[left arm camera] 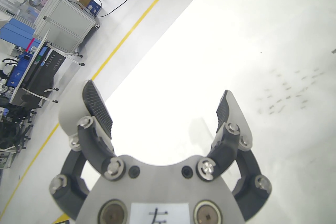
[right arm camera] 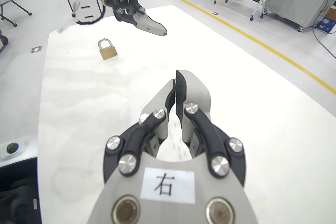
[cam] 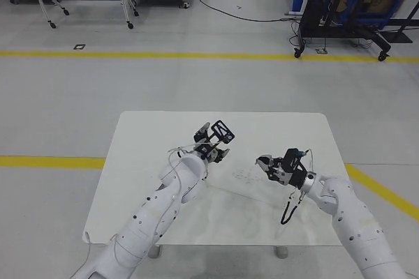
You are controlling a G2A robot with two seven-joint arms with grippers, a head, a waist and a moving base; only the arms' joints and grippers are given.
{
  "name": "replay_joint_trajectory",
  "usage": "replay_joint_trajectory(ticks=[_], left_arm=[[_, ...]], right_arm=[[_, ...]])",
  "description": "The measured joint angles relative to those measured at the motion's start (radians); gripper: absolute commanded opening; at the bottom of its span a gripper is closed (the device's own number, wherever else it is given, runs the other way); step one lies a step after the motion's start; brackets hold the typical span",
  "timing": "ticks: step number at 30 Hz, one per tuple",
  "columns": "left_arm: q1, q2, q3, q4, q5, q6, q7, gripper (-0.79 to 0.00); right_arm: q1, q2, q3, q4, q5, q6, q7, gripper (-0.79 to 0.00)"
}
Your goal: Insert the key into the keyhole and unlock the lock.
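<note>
A small brass padlock point(right arm camera: 107, 51) with a silver shackle rests on the white table point(right arm camera: 236, 83), shackle up. My left gripper point(right arm camera: 164, 3) hangs open above the table, farther out than the padlock and to one side of it. From its own wrist camera, the left gripper point(left arm camera: 157, 89) has bare table between its ribbed pads point(left arm camera: 98, 104). My right gripper point(right arm camera: 175, 86) is shut over the table's middle, pointing towards the padlock, and no key can be made out between its pads. From above, the left gripper point(cam: 225, 141) and the right gripper point(cam: 262, 164) face each other.
Faint grey scuff marks point(left arm camera: 288, 93) dot the tabletop between the arms. The table's far edge point(cam: 223, 113) lies just beyond the left gripper. A black cable point(cam: 290, 206) hangs from the right forearm. Yellow floor lines and wheeled carts stand well away.
</note>
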Motion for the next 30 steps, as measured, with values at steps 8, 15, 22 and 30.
replay_joint_trajectory(ticks=[8,15,22,30], left_arm=[[0.065,0.025,-0.277,0.039,-0.601,-0.182,0.209,0.0],[0.046,0.028,-0.3,0.095,-0.722,-0.244,0.147,0.0],[0.049,0.027,-0.263,0.092,-0.736,-0.308,0.148,0.0],[0.018,0.028,-0.265,0.193,-1.063,-0.488,0.035,0.0]], right_arm=[[0.097,-0.052,-0.129,0.096,0.435,0.028,0.105,-0.785],[0.109,-0.058,-0.148,0.11,0.523,0.034,0.141,-0.785],[0.1,-0.06,-0.151,0.103,0.539,0.033,0.131,-0.785],[0.106,-0.098,-0.246,0.171,0.994,-0.078,0.176,-0.785]])
